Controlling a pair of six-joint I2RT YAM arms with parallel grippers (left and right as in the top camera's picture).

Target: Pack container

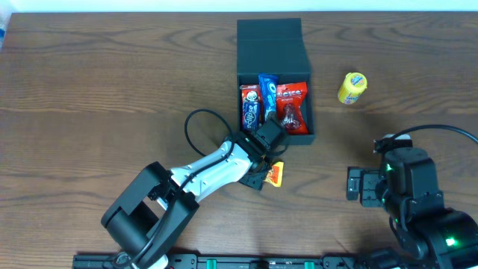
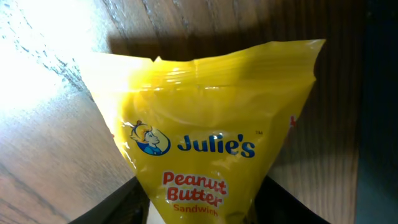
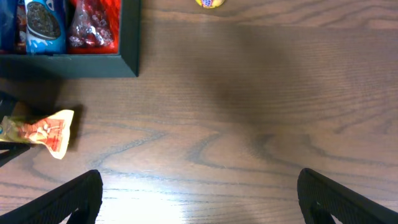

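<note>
The dark teal container [image 1: 275, 39] stands open at the table's back middle, lid flap folded back. It holds a blue packet, a red packet and a third snack; its corner shows in the right wrist view [image 3: 129, 37]. My left gripper [image 1: 267, 173] is shut on a yellow Julie's Peanut Butter Sandwich packet [image 2: 211, 137], just in front of the container; the packet also shows in the overhead view [image 1: 276, 174] and the right wrist view [image 3: 43, 130]. My right gripper [image 3: 199, 199] is open and empty over bare wood at the front right [image 1: 358, 187].
A small yellow can [image 1: 352, 87] lies to the right of the container, also at the top of the right wrist view [image 3: 208, 3]. A black cable [image 1: 202, 127] loops over the left arm. The wooden table [image 1: 89, 90] stretches to the left.
</note>
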